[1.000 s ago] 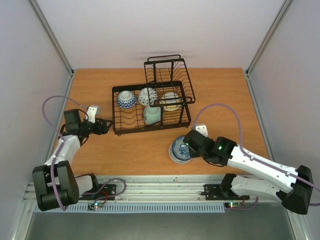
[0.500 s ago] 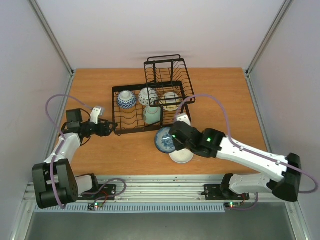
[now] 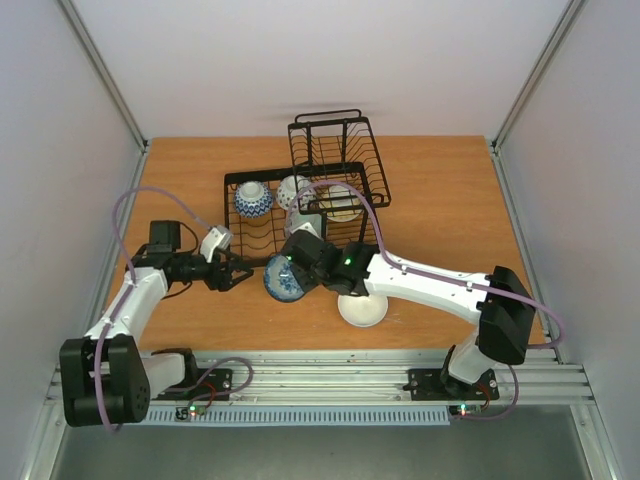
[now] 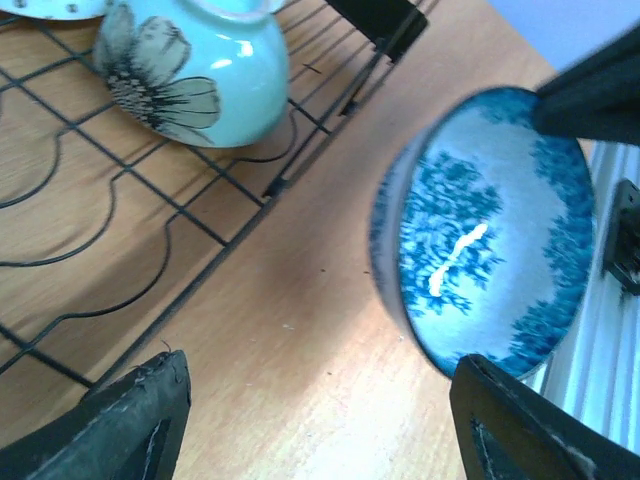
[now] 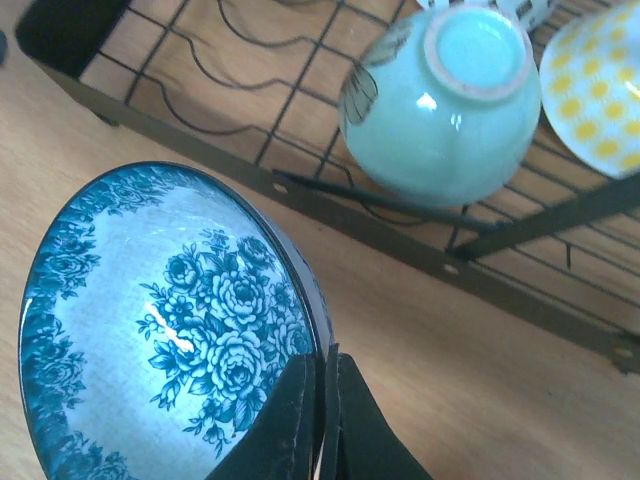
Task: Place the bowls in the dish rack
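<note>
Step in hand: the right arm carries the blue floral bowl [image 3: 283, 278] clear of the tabletop [image 3: 440, 200], just in front of the near rail of the dish rack [image 3: 228, 220], toward the rack's left end. With the other arm facing it, this reads as a handover or a direct drop into the rack; I cannot tell which.
Right fingers: the right fingers [image 5: 285, 430] are pinched together on the bowl's rim, one inside and one outside. The bowl hangs tipped on edge.
Left fingers: the left fingers [image 4: 130, 420] are spread apart and empty, well above the tabletop. They point at the bowl's hollow, near it but not touching.
Doing it well: if the bowl changes arms, the left fingers should clamp a free stretch of rim away from the right pair before that pair lets go. A thin pinch on glazed ceramic could slip, so go slowly.
Into the rack: lift the bowl over the near rail, then seat it on edge in the bare wire slots on the left of the lower basket — beside the pale green bowl [image 5: 450, 100], not against it.
Bowl's look: round and glossy, with a dark rim, a deep blue flowered border and a paler centre with roses (a streak of glare crosses it).
Already racked: the pale green bowl, a yellow-dotted bowl [image 5: 600, 90] and two blue-and-white bowls [image 3: 253, 199] along the far side.
Waiting: a cream bowl [image 3: 362, 310] sits on the tabletop near its near edge, under the right arm.
</note>
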